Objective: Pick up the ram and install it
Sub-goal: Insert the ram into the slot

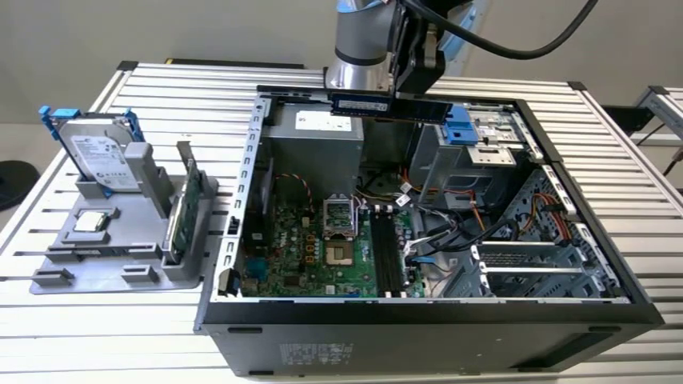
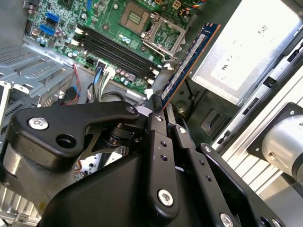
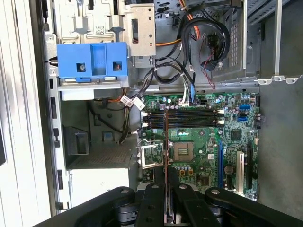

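The black tool (image 1: 412, 93) pinches the long, thin blue ram stick (image 1: 369, 106) above the open black computer case (image 1: 427, 340). The stick is level, its long axis running across the exterior view.

Above the computer case (image 1: 427, 336), the arm (image 1: 357, 40) and its black cable (image 1: 513, 50) run out past the exterior view's upper edge. In the second wrist view, one end of the ram (image 2: 189, 59) is hidden behind the fingers (image 2: 157, 132) of the gripper (image 2: 161, 105), which clamp it near its middle. In the first wrist view it shows edge-on, a thin line over the case's motherboard (image 3: 203, 142), part of which the gripper body covers. The exterior view's lower edge lies just below the case's front panel — its labels are too small to make out.
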Robot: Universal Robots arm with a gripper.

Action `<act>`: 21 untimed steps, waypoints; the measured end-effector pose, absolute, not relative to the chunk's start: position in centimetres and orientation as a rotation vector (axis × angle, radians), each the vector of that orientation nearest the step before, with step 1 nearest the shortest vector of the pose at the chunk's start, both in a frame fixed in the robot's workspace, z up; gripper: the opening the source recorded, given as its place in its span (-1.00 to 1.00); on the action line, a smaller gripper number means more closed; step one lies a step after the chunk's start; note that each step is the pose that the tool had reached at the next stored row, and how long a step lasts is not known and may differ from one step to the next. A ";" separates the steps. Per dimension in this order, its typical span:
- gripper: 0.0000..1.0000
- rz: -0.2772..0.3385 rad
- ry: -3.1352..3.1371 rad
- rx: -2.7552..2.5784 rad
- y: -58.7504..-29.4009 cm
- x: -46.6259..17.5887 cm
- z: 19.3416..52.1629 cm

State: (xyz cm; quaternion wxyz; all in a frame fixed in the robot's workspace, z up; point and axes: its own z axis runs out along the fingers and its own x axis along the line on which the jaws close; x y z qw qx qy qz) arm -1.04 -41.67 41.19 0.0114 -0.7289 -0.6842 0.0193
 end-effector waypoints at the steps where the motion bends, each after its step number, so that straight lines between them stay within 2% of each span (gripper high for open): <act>1: -1.00 0.060 -2.134 -2.274 -41.7 -1.0 41.2; 21: -1.00 0.060 -2.134 -2.274 -41.7 -1.0 41.1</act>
